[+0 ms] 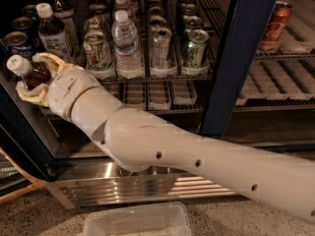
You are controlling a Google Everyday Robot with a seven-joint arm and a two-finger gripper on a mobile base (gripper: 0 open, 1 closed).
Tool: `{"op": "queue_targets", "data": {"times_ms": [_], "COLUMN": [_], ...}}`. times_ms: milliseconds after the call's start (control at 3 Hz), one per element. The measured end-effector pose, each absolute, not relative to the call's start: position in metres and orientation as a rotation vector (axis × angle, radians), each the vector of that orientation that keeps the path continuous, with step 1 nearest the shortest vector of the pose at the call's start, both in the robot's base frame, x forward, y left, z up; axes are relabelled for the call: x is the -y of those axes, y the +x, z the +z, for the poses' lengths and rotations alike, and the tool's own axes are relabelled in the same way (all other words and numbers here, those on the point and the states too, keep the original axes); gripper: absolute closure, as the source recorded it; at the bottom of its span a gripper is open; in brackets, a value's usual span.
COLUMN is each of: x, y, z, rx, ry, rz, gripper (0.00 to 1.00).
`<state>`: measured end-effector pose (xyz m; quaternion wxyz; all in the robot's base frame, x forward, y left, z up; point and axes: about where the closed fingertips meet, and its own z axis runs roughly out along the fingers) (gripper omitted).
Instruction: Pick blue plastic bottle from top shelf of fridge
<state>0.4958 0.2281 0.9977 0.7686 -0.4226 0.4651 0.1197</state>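
Observation:
My gripper (37,77) is at the left front of the fridge (241,58), shut on a brown plastic bottle (28,71). The bottle is small, with dark brown liquid and a white screw cap, and lies tilted with its cap pointing up and left between my tan fingers (49,59). It hangs in front of the top shelf (157,75), off the rack. A matching dark bottle (53,32) still stands upright on that shelf behind my gripper. My white arm runs from the lower right across the fridge's front.
The top shelf holds a clear water bottle (127,44), several green and silver cans (97,50) and a blue soda can (17,43). A red can (273,26) stands behind the dark blue door frame. A clear plastic bin (138,220) sits on the floor below the ribbed steel base panel (147,186).

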Motion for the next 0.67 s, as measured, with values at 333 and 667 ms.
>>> {"op": "queue_targets", "data": {"times_ms": [333,667], "x": [-0.2318,-0.2318], "y": [0.4854,0.4854], "z": [0.9917,0.9917], "rx": [-1.009,-1.009], "ry": [-0.930,-0.930], "rz": [0.277,0.277], "gripper": [1.00,1.00]}}
